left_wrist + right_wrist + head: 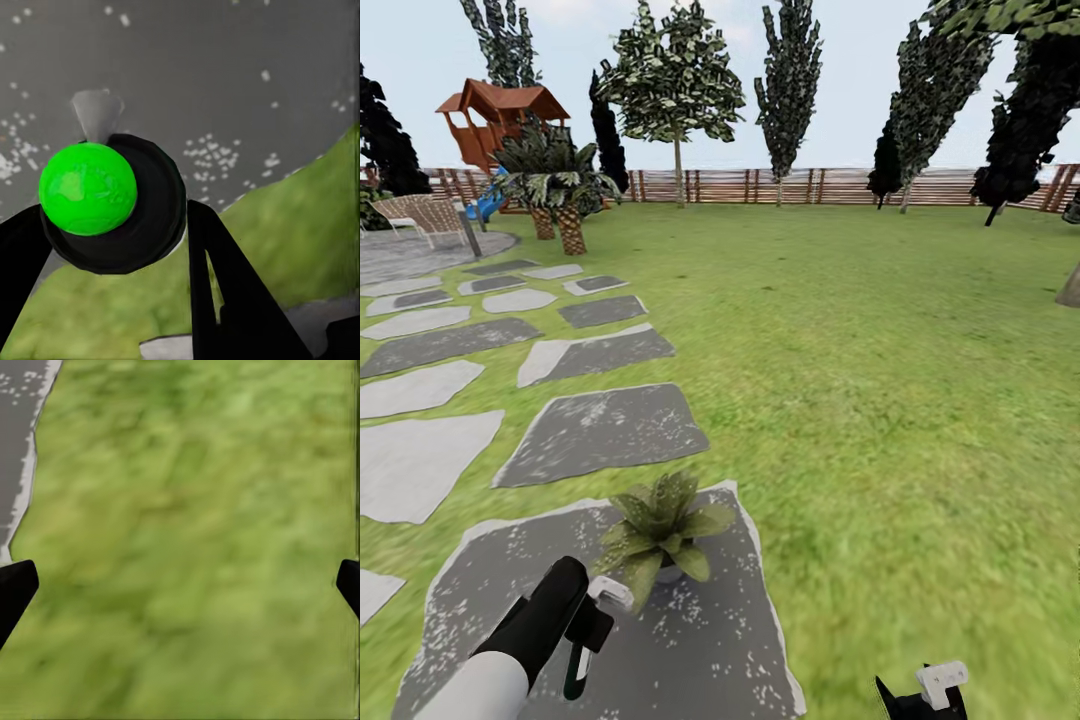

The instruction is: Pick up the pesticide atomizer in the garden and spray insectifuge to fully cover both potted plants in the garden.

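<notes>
Left hand (592,640) clamped on the pesticide atomizer (578,668), nozzle beside the potted plant (660,528). Bottle looks light, rigid, slick; grip mid-body. Right hand (180,585) fingers apart.

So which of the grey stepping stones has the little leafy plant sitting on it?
The big dark grey stepping stone closest to the robot, speckled white. The small green potted plant stands on its far end, beside the left gripper. The other stones carry no plant.

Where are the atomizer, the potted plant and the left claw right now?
pesticide atomizer (581,668), head view, dark body.
potted plant (660,528), head view, leaf rosette.
left claw (596,628), head view, between its fingertips.
</notes>
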